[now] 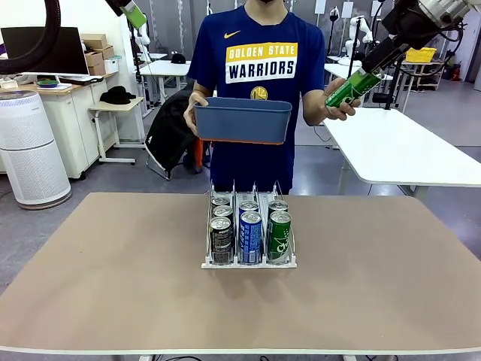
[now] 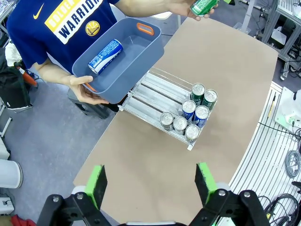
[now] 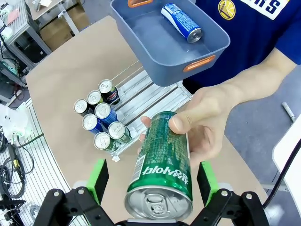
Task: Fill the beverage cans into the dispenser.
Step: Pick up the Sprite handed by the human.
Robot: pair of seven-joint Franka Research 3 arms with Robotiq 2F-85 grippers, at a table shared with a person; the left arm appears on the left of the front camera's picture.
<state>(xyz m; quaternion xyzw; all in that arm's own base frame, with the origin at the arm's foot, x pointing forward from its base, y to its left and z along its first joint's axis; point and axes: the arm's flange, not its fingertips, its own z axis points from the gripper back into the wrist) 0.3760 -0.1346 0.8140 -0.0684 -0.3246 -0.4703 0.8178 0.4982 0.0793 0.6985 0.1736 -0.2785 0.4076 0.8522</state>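
The dispenser (image 1: 249,261) stands mid-table with several beverage cans in its three lanes: black (image 1: 221,239), blue (image 1: 249,237) and green (image 1: 279,237). The person's hand holds a green can (image 1: 352,88) up between the fingers of my right gripper (image 1: 376,66). In the right wrist view this can (image 3: 162,165) sits between the open jaws of the gripper (image 3: 153,181), and the pads stand clear of it. My left gripper (image 2: 151,183) hangs open and empty high up, well to the left of the dispenser (image 2: 155,96). Its pad (image 1: 135,15) shows at top left.
The person's other hand holds a dark blue tub (image 1: 242,120) above the table's far edge. One blue can (image 2: 106,56) lies in it. A white table (image 1: 406,150) stands behind at the right, and an air purifier (image 1: 30,150) at the left.
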